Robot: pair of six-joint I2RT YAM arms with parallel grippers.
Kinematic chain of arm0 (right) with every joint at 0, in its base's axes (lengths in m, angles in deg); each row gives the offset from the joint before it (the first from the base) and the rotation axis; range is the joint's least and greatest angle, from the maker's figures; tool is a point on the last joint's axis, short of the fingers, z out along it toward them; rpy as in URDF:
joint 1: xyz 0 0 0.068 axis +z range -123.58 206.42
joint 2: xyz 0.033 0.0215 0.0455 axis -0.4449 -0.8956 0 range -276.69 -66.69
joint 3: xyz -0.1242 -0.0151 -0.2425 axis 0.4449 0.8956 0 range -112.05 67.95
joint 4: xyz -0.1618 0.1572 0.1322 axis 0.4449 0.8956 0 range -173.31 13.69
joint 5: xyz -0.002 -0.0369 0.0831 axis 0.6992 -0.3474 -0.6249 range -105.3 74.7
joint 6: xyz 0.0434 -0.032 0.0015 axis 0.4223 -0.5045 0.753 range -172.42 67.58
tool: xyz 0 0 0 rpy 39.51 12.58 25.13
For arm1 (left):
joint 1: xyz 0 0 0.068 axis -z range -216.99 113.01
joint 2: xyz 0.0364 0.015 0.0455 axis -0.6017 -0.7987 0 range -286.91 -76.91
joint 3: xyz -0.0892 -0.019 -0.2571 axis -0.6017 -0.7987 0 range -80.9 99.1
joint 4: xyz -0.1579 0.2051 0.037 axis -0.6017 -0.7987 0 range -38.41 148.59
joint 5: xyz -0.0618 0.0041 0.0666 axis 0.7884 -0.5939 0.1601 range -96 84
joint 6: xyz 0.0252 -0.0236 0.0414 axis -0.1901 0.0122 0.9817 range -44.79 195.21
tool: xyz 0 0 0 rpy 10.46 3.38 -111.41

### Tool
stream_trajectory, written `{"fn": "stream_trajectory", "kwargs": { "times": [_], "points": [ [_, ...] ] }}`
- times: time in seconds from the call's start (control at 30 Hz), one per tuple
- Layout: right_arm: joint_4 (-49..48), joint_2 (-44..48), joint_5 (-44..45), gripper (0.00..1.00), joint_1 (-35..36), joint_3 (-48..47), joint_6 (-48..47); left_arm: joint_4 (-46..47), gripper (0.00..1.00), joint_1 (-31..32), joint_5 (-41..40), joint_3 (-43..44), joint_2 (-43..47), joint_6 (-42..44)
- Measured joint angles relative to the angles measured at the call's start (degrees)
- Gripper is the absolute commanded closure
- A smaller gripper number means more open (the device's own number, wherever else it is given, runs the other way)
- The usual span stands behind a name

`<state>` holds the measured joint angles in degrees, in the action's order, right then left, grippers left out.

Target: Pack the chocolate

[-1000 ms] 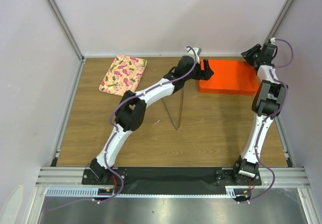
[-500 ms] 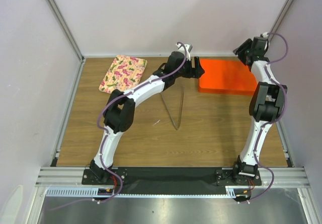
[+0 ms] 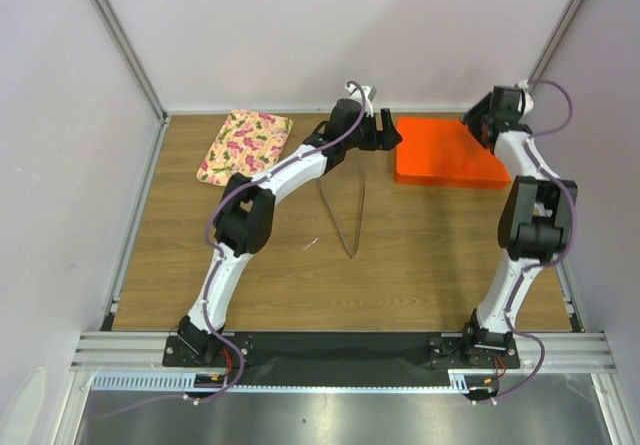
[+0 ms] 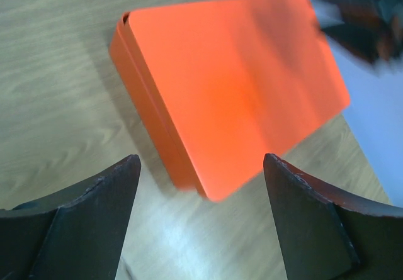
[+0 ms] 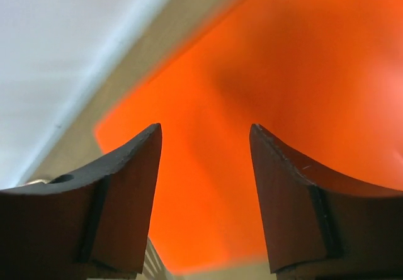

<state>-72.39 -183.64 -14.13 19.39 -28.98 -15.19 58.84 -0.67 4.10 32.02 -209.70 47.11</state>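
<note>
the left gripper (image 4: 200, 167) stands released, empty, just beside the closed orange box (image 3: 447, 155). the right gripper (image 5: 205, 132) hangs over its lid, fingers (image 5: 126, 192) apart, grasping nothing.

No readable text, label, brand or number in any view. Box (image 3: 445, 155) near the table's far right corner: plain orange lid, unmarked. Tray (image 3: 245, 145), far left: floral print only, no lettering.
</note>
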Motion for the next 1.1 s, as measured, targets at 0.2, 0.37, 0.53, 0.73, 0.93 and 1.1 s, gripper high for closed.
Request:
{"fn": "stream_trajectory", "kwargs": {
  "times": [0.2,0.37,0.53,0.73,0.93,1.1],
  "points": [
    [5.0,16.2,7.2,0.20,-2.9,15.5,2.8,-0.2,0.12,-0.9,1.2,12.6,-10.3,-2.1],
    [2.3,20.4,7.5,0.13,-10.8,20.4,3.0,1.0,0.08,-1.2,0.4,15.1,-14.6,-3.6],
    [-1.1,10.7,1.6,0.15,-16.0,16.0,-2.4,3.7,0.10,-1.2,-0.5,15.4,-16.1,-5.0],
    [-3.6,-6.2,-11.8,0.16,-18.1,2.9,-9.5,8.7,0.12,-1.1,-0.4,17.5,-18.5,-8.0],
    [-6.5,-11.0,-21.4,0.22,-18.1,0.3,-12.1,9.1,0.15,-0.6,-0.4,18.8,-20.8,-9.2],
    [-7.9,-12.4,-26.8,0.26,-18.2,0.0,-13.1,8.4,0.17,-0.3,-0.1,18.8,-22.0,-9.7]
  ]
}}
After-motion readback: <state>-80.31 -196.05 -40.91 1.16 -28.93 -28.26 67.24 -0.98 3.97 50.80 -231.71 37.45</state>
